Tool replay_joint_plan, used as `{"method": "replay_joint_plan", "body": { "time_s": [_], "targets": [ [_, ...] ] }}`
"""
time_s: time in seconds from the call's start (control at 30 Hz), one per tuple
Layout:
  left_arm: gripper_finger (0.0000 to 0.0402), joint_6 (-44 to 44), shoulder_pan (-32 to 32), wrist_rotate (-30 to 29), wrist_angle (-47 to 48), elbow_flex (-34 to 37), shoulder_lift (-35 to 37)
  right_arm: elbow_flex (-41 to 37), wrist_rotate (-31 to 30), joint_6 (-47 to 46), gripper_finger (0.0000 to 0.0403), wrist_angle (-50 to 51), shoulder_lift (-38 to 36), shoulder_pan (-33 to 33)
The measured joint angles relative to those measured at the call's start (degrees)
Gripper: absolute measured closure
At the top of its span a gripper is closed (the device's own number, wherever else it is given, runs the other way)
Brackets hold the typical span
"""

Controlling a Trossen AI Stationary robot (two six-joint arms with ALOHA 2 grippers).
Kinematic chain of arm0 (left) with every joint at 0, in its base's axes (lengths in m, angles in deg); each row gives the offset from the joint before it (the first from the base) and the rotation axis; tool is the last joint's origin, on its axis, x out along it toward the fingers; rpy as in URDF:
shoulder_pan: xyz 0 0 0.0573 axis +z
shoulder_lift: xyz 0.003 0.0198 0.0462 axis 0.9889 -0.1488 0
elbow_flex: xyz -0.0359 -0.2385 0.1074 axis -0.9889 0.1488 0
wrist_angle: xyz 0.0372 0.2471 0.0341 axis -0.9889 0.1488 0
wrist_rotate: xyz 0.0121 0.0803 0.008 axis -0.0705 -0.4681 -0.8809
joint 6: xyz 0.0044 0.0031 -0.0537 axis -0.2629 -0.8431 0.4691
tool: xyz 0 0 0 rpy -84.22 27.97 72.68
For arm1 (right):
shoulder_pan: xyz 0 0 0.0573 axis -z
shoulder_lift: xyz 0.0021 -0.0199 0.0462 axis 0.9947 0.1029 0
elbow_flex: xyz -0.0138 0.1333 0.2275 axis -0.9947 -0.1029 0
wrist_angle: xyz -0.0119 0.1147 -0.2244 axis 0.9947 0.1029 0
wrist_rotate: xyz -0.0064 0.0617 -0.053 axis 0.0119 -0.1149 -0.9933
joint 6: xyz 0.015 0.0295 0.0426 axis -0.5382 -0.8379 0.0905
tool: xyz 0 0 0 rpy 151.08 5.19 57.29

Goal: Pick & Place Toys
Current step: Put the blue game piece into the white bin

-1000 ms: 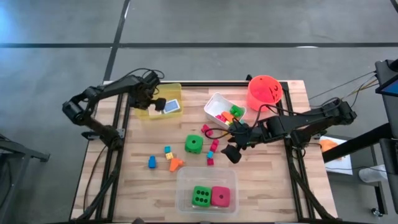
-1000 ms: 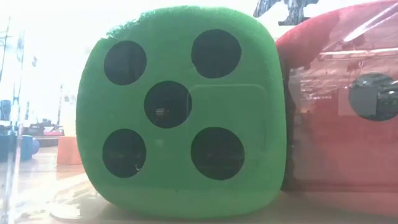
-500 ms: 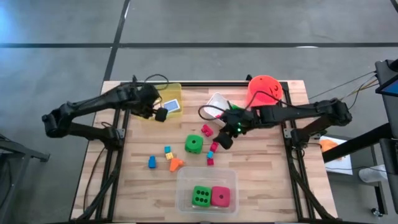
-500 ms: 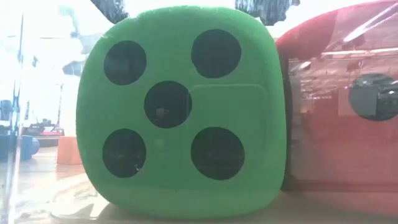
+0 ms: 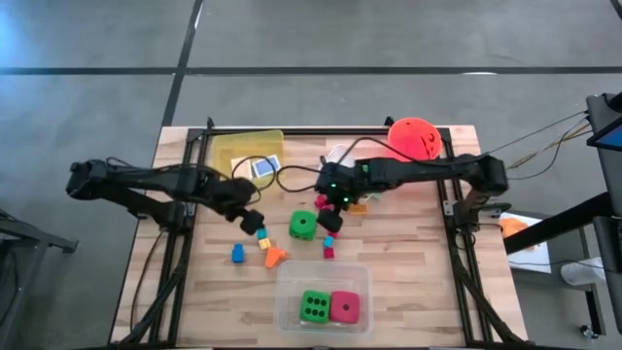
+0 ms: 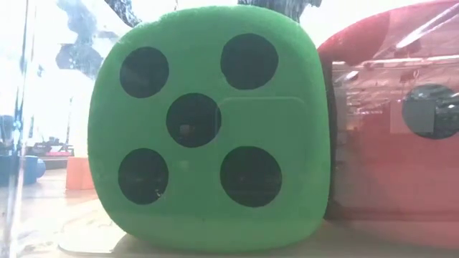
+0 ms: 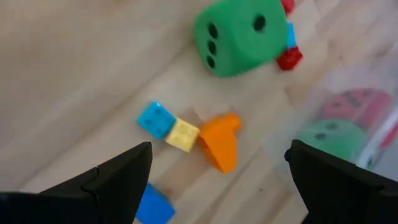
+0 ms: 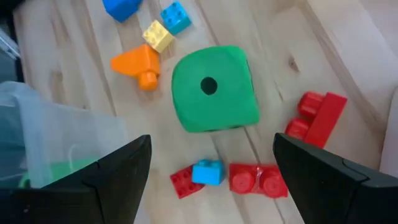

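Note:
A green die (image 5: 302,226) rests on the table's middle, its one-dot face up in the right wrist view (image 8: 214,87). Small blocks lie around it: blue (image 5: 237,254), yellow and blue (image 5: 261,236), orange (image 5: 275,257), red and pink (image 5: 328,243). My left gripper (image 5: 255,226) hangs open and empty over the small blocks (image 7: 219,155), left of the die. My right gripper (image 5: 328,216) hangs open and empty just right of the die (image 8: 212,143). A green die (image 6: 208,129) and a pink die (image 6: 394,122) sit in the clear tub.
The clear tub (image 5: 323,301) stands at the near edge. A yellow tub (image 5: 248,151) holding a blue tile (image 5: 264,167) stands far left. A white tub (image 5: 340,158) shows partly under my right arm. An orange bucket (image 5: 413,136) stands at the far right.
My left gripper has left the yellow tub and gone toward the near edge, to above the small blocks. My right gripper has swung toward the table's left and far edge, to beside the green die. No toy has moved.

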Motion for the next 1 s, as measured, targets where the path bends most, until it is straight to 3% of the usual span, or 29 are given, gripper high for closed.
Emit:
{"method": "replay_joint_plan", "body": {
  "time_s": [0.27,0.53,0.7,1.0],
  "targets": [
    [0.0035,8.62,-8.29,-0.97,0.67,0.00,-0.24,7.67,-0.44,2.38,0.0074,3.35,5.65,0.06],
    [0.0035,35.99,-16.72,-3.71,10.91,0.04,-2.48,8.35,-1.40,1.17,0.0074,4.01,3.01,-0.51],
    [0.0035,47.96,-21.52,-5.27,12.35,0.61,-5.34,8.35,-3.81,0.70,0.0074,5.13,1.34,-1.55],
    [0.0035,51.45,-21.79,-2.73,2.40,8.62,-11.71,8.32,-3.96,0.71,0.0074,5.83,-0.82,-2.78]
  ]
}}
